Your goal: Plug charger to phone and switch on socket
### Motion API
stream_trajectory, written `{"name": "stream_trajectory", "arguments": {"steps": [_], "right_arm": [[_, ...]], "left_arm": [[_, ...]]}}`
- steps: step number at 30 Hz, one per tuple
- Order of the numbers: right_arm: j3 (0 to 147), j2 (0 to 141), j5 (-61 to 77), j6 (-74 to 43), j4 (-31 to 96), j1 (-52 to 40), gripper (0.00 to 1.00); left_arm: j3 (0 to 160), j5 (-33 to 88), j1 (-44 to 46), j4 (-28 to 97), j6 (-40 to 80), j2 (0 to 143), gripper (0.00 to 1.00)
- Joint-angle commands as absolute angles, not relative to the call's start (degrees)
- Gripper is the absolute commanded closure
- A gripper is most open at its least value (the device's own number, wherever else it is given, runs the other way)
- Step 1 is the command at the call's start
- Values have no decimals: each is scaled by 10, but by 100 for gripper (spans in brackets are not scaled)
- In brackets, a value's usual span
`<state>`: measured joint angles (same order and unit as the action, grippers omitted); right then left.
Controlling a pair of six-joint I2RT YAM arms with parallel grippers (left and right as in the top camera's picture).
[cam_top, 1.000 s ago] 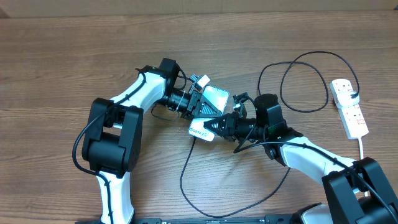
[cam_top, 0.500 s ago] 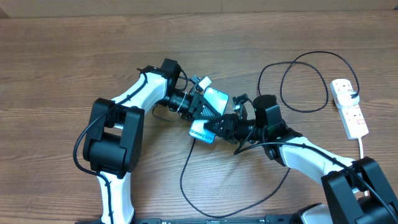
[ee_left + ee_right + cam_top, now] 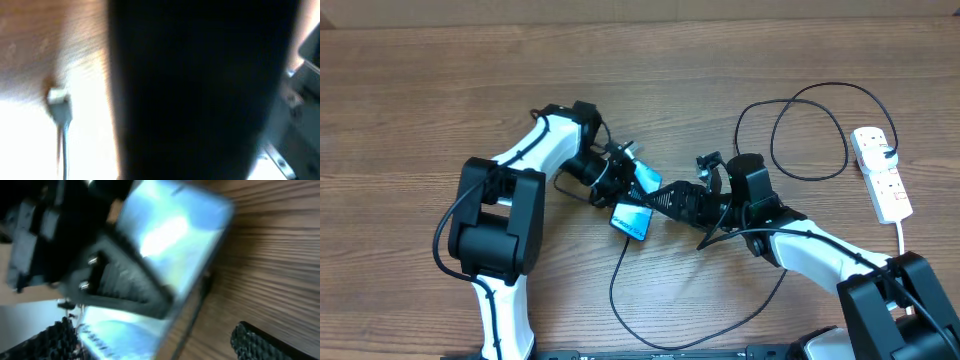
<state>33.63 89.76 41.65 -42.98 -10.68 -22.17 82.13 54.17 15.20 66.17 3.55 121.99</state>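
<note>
Left gripper [image 3: 628, 180], overhead: clenched on the phone [image 3: 632, 221], turned a little within the last second, likely presenting its port; right gripper [image 3: 658, 205] beside it, charger [image 3: 612, 283] apparently not yet in. Left wrist: mostly black blur, a loose connector tip [image 3: 57, 97] on wood. Right wrist: own fingers [image 3: 265, 340] spread, grasping nothing, lit screen between.

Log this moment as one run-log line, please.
left claw: clamps tilted slim black-edged smartphone, blue glowing screen | right claw: open beside it | white plastic power strip: untouched
</note>
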Motion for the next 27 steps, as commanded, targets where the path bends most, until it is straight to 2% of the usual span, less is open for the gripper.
{"name": "stream_trajectory", "arguments": {"steps": [1,5,17,27], "right_arm": [[337,901,344,-415,-79,-200,0],[337,901,294,-415,-38,-174,0],[337,901,255,-417,-37,-132,0],[337,901,255,-417,-37,-132,0]], "left_arm": [[830,545,140,715,50,1206,96],[830,545,138,797,60,1206,96],[830,551,148,952,80,1206,96],[830,551,211,969,112,1206,96]]}}
